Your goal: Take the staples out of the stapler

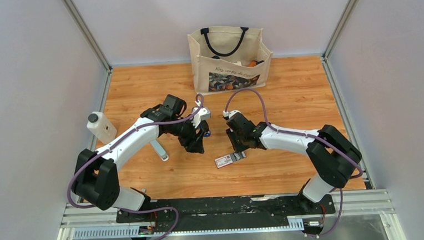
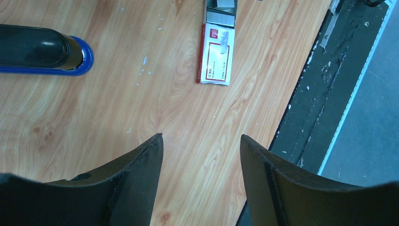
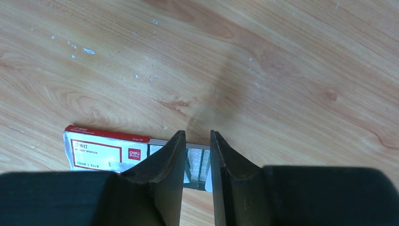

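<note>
The blue and black stapler (image 2: 44,49) lies on the wooden table at the upper left of the left wrist view; in the top view only a blue bit (image 1: 206,132) shows beside my left gripper (image 1: 196,146). That gripper (image 2: 201,141) is open wide and empty, above bare wood next to the stapler. Silvery staples (image 3: 197,162) lie in the slid-out tray of a white-and-red box (image 3: 106,150). My right gripper (image 3: 195,141) hovers right over that tray, fingers a narrow gap apart with nothing between them. The box also shows in the left wrist view (image 2: 216,59) and the top view (image 1: 230,159).
A pale grey-white stick-like tool (image 1: 160,151) lies left of my left gripper. A small white bottle (image 1: 101,127) stands at the left wall. A canvas tote bag (image 1: 229,57) stands at the back. The table's black front rail (image 2: 324,84) is close by.
</note>
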Controlling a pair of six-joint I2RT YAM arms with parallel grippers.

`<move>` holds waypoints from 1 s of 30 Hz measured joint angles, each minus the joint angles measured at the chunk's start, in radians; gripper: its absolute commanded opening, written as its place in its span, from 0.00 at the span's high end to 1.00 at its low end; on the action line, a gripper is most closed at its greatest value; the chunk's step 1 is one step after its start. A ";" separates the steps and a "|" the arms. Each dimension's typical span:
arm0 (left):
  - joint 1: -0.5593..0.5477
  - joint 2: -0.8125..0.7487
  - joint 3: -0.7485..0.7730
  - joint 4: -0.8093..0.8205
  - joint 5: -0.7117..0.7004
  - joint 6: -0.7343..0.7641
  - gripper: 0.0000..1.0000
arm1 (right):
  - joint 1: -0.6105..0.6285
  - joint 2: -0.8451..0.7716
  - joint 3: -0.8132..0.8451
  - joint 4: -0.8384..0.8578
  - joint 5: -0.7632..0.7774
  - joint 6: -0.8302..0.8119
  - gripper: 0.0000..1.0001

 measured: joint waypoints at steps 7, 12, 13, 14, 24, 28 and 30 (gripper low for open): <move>0.000 0.000 0.000 -0.001 -0.008 0.000 0.31 | 0.000 -0.035 -0.019 -0.005 0.015 -0.004 0.72; 0.000 0.000 0.000 -0.002 -0.014 0.001 0.31 | 0.000 -0.065 -0.033 -0.010 0.017 -0.006 0.71; 0.000 0.000 0.000 -0.002 -0.014 0.001 0.31 | 0.000 -0.067 -0.033 -0.011 0.017 -0.008 0.71; 0.000 0.000 0.000 -0.002 -0.014 0.001 0.31 | 0.000 -0.068 -0.033 -0.012 0.018 -0.009 0.71; 0.000 0.000 0.000 -0.002 -0.015 0.001 0.31 | 0.000 -0.063 -0.033 -0.008 0.020 -0.011 0.71; 0.000 0.000 0.000 -0.002 -0.015 0.001 0.31 | 0.009 -0.056 -0.033 -0.008 0.021 -0.011 0.72; 0.000 0.000 0.000 -0.002 -0.015 0.001 0.31 | 0.014 -0.056 -0.032 -0.008 0.022 -0.011 0.72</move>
